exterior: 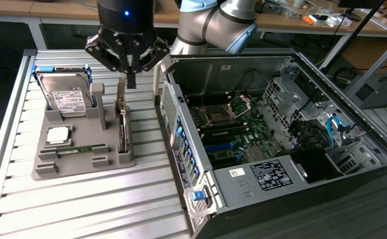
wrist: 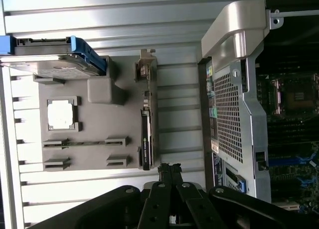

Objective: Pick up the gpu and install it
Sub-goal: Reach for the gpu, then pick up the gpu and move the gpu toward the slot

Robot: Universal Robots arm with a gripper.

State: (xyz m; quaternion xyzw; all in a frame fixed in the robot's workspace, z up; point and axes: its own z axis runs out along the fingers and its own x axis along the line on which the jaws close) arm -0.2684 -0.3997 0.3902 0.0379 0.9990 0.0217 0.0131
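The gpu (exterior: 122,125) stands on its long edge in the slot on the side of the grey holder (exterior: 80,159) nearest the computer case, its silver end bracket pointing to the back. In the wrist view the gpu (wrist: 146,139) shows as a thin dark strip with the bracket at one end. My gripper (exterior: 131,82) hangs high beside the middle to front part of the card, apart from it, fingers shut together with nothing between them. The shut fingertips (wrist: 169,170) sit just off the card's end in the wrist view.
On the holder also rest a silver hard drive (exterior: 64,95) in a blue frame, a square processor (exterior: 58,133) and a green RAM stick (exterior: 80,148). The open computer case (exterior: 180,129) lies on the exterior view's right, motherboard (exterior: 236,134) exposed, its wall close to the holder.
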